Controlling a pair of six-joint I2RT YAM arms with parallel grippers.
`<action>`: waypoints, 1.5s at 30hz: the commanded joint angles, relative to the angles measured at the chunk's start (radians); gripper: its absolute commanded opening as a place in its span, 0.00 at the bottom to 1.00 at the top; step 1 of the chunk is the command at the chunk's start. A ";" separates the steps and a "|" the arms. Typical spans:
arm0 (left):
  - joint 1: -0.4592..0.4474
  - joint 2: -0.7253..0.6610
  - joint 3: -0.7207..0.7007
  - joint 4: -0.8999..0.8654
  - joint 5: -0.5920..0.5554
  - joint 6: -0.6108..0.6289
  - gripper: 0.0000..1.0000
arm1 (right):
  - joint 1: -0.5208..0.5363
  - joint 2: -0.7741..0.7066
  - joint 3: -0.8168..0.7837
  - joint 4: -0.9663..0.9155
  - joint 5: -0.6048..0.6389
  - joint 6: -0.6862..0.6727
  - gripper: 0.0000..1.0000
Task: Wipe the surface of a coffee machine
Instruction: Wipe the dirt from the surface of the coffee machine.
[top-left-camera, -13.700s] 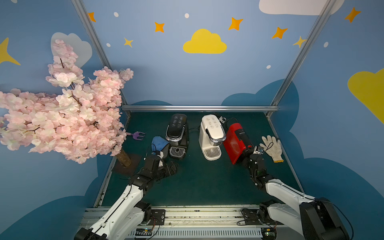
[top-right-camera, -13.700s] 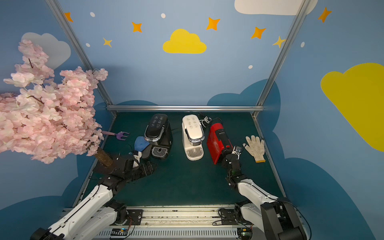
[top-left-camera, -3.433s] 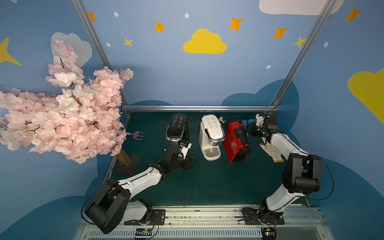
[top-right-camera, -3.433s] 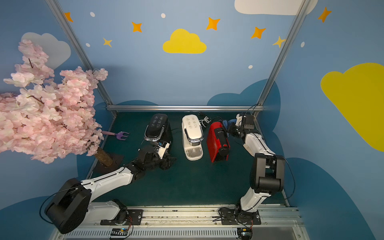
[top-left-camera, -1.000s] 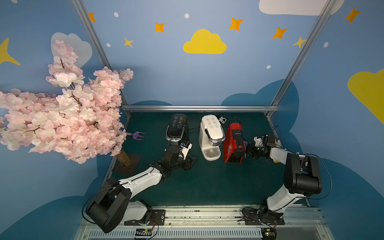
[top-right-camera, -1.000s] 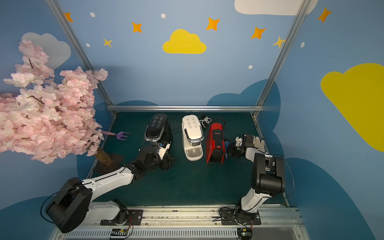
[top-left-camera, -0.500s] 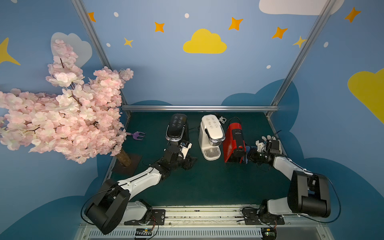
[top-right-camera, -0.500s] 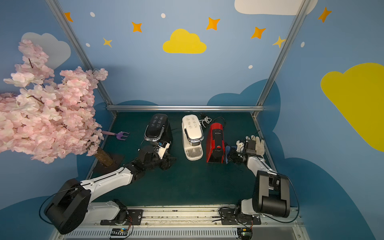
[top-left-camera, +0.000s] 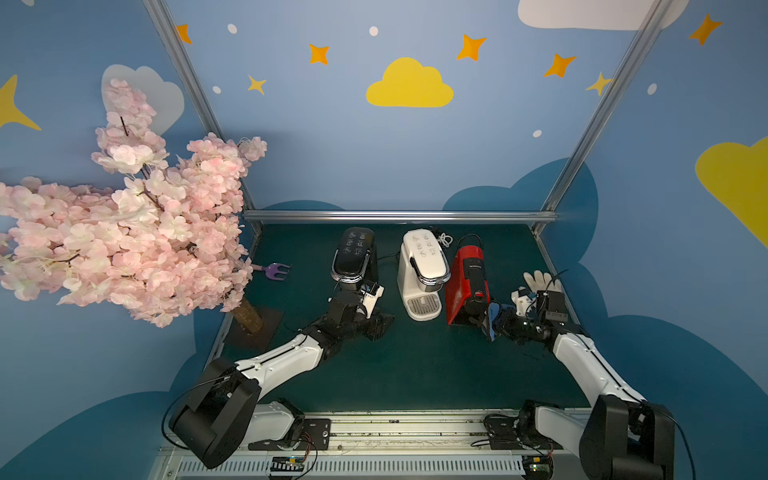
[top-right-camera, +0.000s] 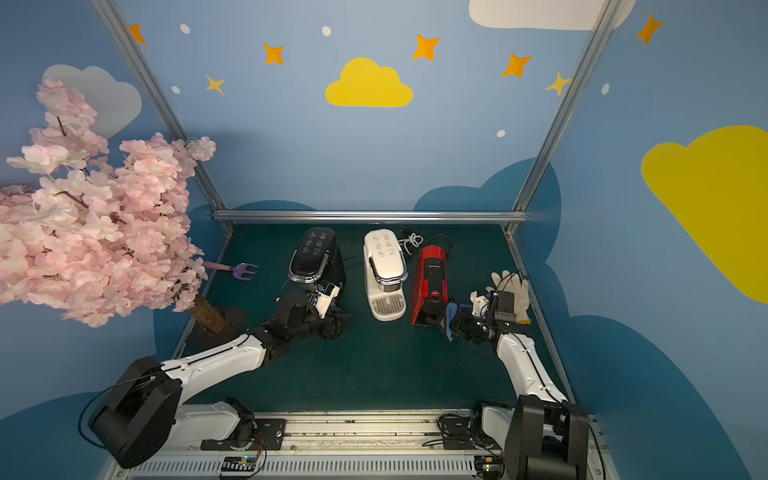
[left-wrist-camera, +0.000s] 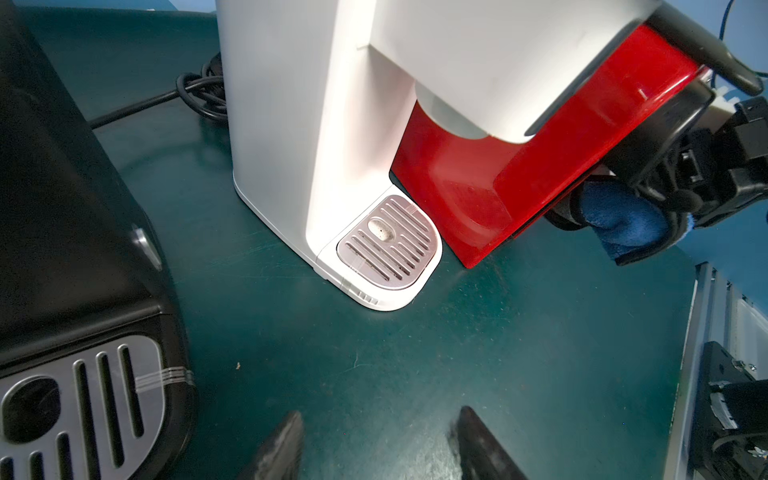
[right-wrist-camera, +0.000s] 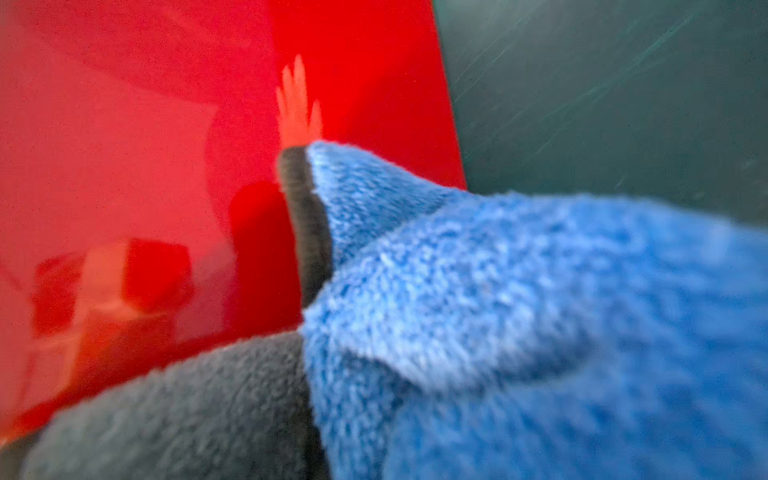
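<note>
The right gripper (top-left-camera: 500, 323) has its jaws clamped on a bunched blue cloth (top-left-camera: 493, 314). The cloth's grey-edged fold presses against the glossy side of the red coffee machine (top-left-camera: 455, 291), low down at about 4 o'clock from the machine's body in both top views. That machine stands at roughly 2 o'clock from the middle of the green mat (top-left-camera: 415, 365), just beside the white coffee machine (top-left-camera: 422, 270) at its 3 o'clock. A white glove (top-left-camera: 536, 277) lies at 12 o'clock from the right wrist. The left gripper (left-wrist-camera: 374, 446) hangs with its fingers (left-wrist-camera: 282, 440) parted and nothing between them, low over bare mat at 5 o'clock from the black coffee machine (top-left-camera: 353, 257)
</note>
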 joint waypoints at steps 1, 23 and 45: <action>-0.001 0.008 -0.007 0.009 0.000 0.018 0.60 | 0.052 -0.070 -0.008 -0.047 -0.108 0.024 0.04; -0.003 0.024 -0.002 0.009 0.002 0.020 0.60 | 0.149 -0.043 -0.212 0.515 0.216 0.313 0.02; -0.006 0.014 -0.003 0.009 0.019 0.016 0.60 | 0.003 0.088 -0.100 0.707 0.453 0.313 0.00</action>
